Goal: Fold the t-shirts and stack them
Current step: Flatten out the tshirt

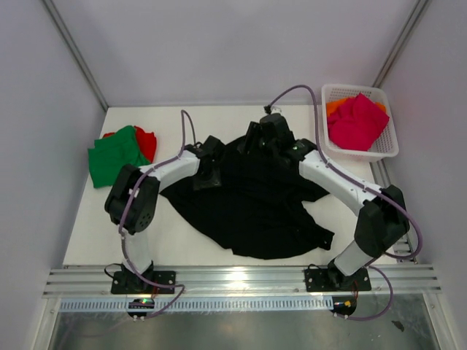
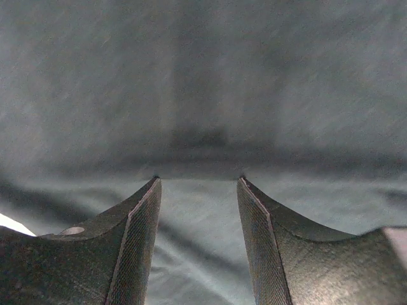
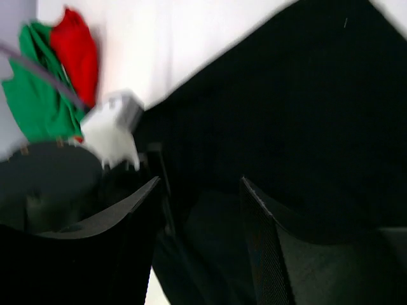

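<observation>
Two pincers, both moderately parted and both empty. The black shirt (image 1: 255, 211) sprawls rumpled across the middle of the table (image 1: 95, 233), just ahead of the arm bases. The left pincer (image 2: 198, 179) is down at the shirt's far left part, its tips right at the cloth, with nothing pinched between the pads. The right pincer (image 3: 198, 181) hangs over the shirt's far middle, jaws apart, only dark cloth below. Further back on the left lies a green shirt (image 1: 113, 154), with a red shirt (image 1: 147, 142) touching its far side. Far right, the basket (image 1: 332, 91) holds a pink shirt (image 1: 357, 120) heaped over an orange shirt (image 1: 334, 107).
</observation>
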Controlling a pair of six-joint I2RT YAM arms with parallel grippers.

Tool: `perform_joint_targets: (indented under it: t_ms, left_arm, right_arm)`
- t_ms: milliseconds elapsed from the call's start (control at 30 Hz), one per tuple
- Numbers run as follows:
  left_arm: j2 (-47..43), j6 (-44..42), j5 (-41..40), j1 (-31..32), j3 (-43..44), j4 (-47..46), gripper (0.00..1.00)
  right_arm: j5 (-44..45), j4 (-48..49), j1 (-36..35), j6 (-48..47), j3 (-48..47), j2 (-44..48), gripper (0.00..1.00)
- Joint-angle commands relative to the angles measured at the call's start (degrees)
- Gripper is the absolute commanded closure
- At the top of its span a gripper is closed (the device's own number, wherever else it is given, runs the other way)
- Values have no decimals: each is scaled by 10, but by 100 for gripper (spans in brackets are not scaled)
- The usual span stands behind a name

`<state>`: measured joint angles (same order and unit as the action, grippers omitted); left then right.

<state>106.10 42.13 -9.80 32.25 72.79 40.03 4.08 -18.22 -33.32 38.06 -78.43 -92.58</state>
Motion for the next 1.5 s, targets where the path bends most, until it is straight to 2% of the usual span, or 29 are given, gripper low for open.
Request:
perform_joint_targets:
  t_ms: [0, 400, 600, 933, 1467]
  left_arm:
    - [38, -20, 17, 3, 80, -9, 46]
    - [173, -65, 40, 4, 308, 53, 46]
    - [248, -84, 22, 4, 364, 89, 47]
    - [263, -83, -41, -10, 362, 112, 47]
    - [150, 34, -188, -166, 189, 142, 46]
  right_arm:
    - [-1, -23, -31, 34, 53, 45, 44]
    - [30, -45, -65, 78, 169, 150, 44]
    - [46, -61, -65, 85, 178, 184, 44]
    - [60, -76, -65, 90, 179, 210, 44]
    - [56, -81, -65, 75, 181, 216, 44]
